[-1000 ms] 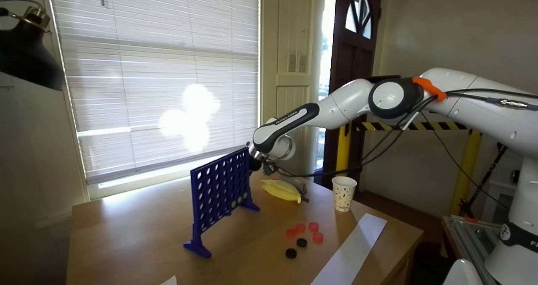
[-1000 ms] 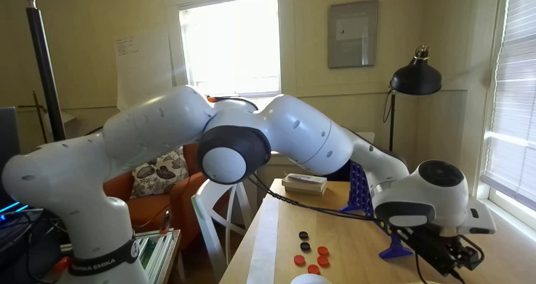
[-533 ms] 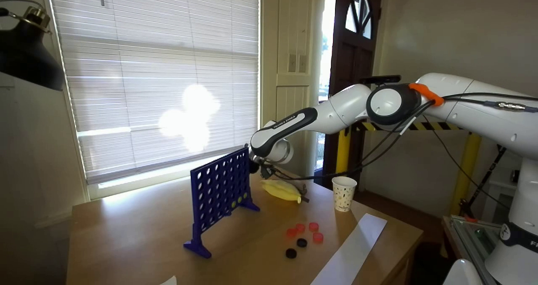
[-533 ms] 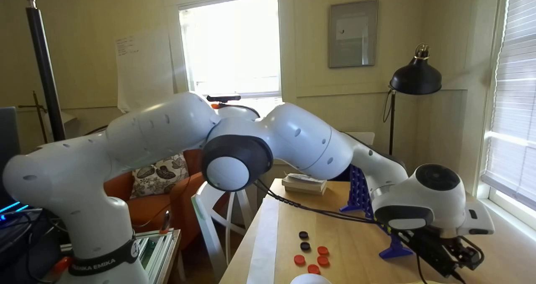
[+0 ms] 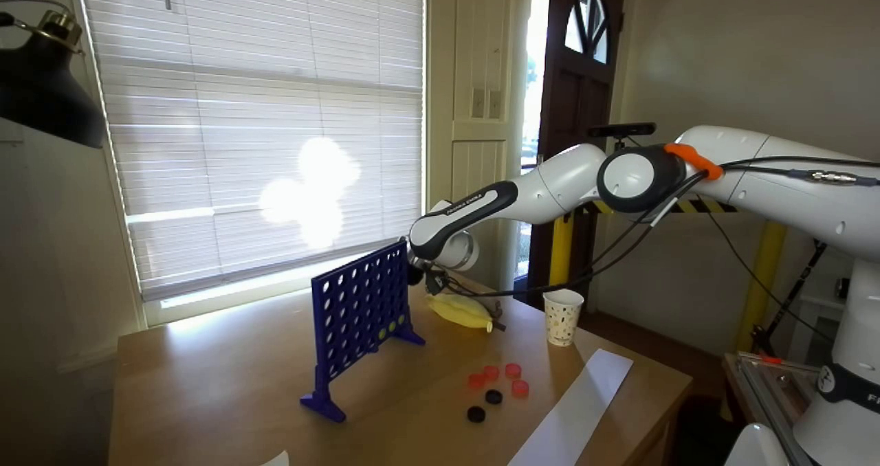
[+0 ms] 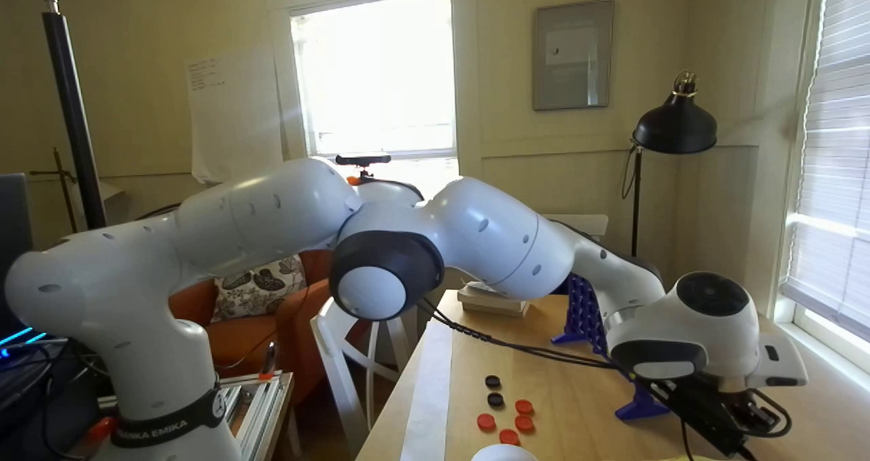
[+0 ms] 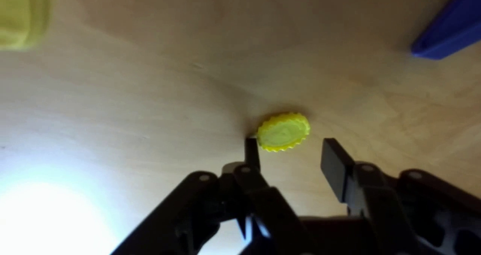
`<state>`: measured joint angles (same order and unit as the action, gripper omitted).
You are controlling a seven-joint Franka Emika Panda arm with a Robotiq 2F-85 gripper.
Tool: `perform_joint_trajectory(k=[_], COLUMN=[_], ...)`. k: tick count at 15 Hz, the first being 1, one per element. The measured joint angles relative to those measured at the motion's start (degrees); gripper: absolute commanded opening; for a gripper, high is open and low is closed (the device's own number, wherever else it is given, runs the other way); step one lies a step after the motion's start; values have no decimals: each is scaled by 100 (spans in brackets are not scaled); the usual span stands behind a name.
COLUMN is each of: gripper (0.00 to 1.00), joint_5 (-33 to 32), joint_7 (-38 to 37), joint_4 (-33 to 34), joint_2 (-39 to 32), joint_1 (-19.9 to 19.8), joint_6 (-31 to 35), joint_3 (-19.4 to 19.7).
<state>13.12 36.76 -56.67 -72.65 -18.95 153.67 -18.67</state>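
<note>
Though blurred, probably "FRANKA" arm point(image 5: 629, 176) near yellow disc point(image 7: 283, 132).

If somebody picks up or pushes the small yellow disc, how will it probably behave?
The yellow disc looks like moulded plastic, so it is probably stiff and light. Its toothed rim should give the jaws some grip. Being thin and seemingly flat on the table, it would more likely slide than roll when pushed.

"FRANKA EMIKA" on the wrist link point(image 5: 455, 220) and, partly hidden, on the black base band point(image 6: 170, 427).
</note>
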Motion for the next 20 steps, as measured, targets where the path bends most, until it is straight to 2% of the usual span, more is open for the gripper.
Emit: perform_joint_trajectory(k=[1,2,3,4,9,11,15,16,17,18,19,20], gripper=[29,47,54,55,91,100,100,97,82,72,70,62], joint_5=[-1,-1,-2,-4,-17,-32,-132,-167,-205,-241,-267,-291], joint_7=[1,1,2,2,6,9,12,12,12,12,12,12], joint_4=[35,64,85,105,181,184,184,184,184,184,184,184], joint_2=[-21,-38,-49,-59,-83,-83,-84,-85,-87,-90,-94,-98], joint_1=[2,5,8,12,51,69,140,159,179,199,218,232], joint_6=[0,0,0,0,0,-1,-3,-3,-3,-3,-3,-3], joint_3=[3,7,13,20,60,77,176,203,233,263,290,308])
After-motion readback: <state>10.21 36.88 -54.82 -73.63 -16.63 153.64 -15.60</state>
